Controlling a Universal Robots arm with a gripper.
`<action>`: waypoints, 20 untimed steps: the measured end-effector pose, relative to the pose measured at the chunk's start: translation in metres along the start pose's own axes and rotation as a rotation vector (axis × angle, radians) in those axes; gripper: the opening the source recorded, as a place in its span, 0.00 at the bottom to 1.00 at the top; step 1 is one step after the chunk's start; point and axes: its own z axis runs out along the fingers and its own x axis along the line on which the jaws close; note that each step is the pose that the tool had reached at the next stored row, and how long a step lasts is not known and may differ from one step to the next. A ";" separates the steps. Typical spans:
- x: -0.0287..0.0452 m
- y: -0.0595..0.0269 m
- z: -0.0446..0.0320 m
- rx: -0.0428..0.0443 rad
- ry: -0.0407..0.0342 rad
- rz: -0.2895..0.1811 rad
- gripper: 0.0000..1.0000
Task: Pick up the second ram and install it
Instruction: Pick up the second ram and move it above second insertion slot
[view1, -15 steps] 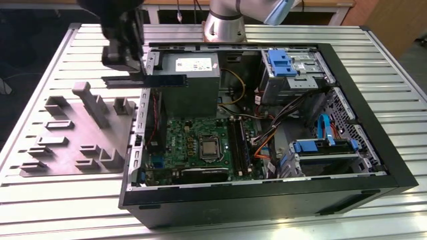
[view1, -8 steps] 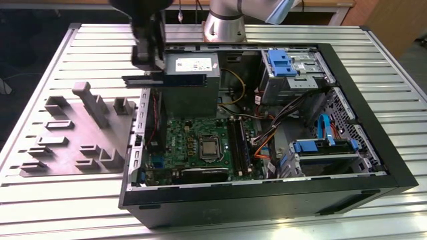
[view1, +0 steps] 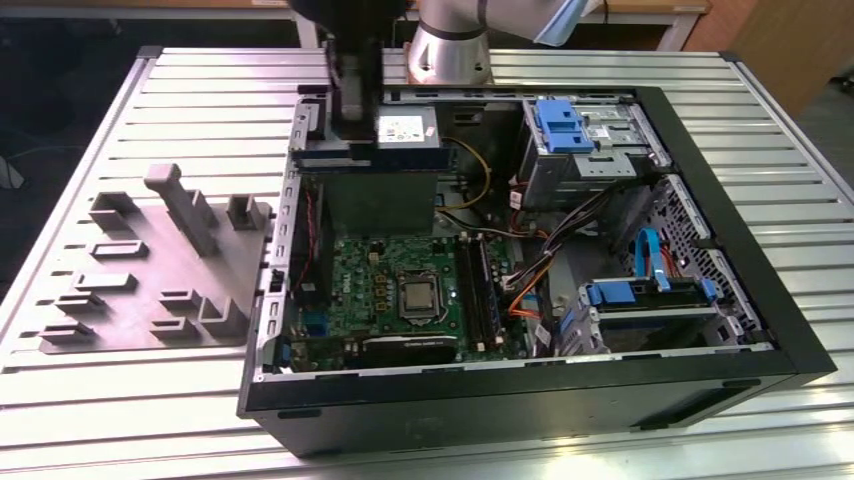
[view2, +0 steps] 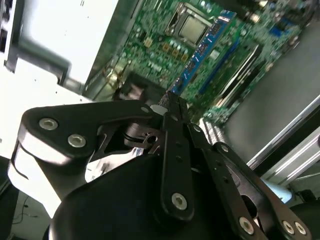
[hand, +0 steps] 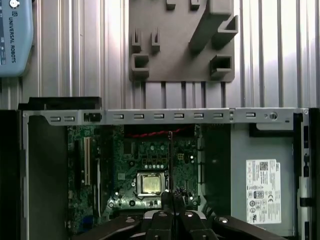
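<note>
Gripper (view2: 169, 104) was clenched on the second ram (view2: 201, 49), a narrow blue-green strip running out from its closed tips. The strip was held in the air over the green motherboard (hand: 131, 150), clear of it, and in both wrist views it lay close to the square metal processor (hand: 150, 184). Beyond the board stood the metal rim of the open computer case (hand: 160, 116), with a labelled grey power supply (hand: 262, 190) inside at one end. Farther off, outside the case, a grey moulded fixture tray (view1: 147, 270) lay on the slatted metal table (view1: 80, 400), towards the exterior view's left.
</note>
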 end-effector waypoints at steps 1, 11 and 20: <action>-0.0001 -0.0048 -0.0001 -0.0005 0.0000 0.000 0.11; -0.0011 -0.0376 -0.0003 -0.0039 0.0001 0.000 0.11; -0.0007 -0.0379 0.0110 -0.0038 -0.0002 0.000 0.11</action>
